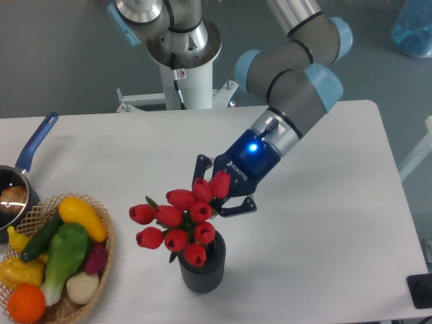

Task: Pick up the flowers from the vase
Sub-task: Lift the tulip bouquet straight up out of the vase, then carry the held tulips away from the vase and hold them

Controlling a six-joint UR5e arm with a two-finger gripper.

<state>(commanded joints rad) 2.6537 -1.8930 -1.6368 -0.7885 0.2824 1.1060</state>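
One end effector [217, 197] pinching your flowers [179, 219] at the far-right buds, stems still in vase [201, 266].

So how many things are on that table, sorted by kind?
Flowers, one bunch of red tulips: 1
Vase, dark and ribbed: 1
Wicker basket of fruit and vegetables: 1
Blue-handled saucepan, partly out of frame: 1
Total: 4 things, not counting the robot's gripper, whose jaws sit at the bunch.

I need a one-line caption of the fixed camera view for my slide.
Gripper shut on the flowers, drawing them up out of the vase on the table.
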